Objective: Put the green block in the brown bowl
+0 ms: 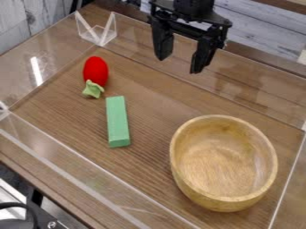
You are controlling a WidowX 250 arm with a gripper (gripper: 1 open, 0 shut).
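- Red and small, a strawberry-like toy (95,70) with a green leaf sits at the left of the wood-grain counter (180,85), toward the far side.
- Plain mid-green, the green block (117,121) is a long flat bar lying flat on the counter just right of and nearer than the toy, apart from it, its length running near to far.
- Black, the claw (180,52) hangs over the far middle of the counter, pointing straight down, its two fingers spread wide apart with nothing between them; it is well apart from the block and from the bowl.
- Light-brown wood with visible grain and a thick rim, the brown bowl (182,143) stands at the near right, upright and holding nothing, well right of the block.
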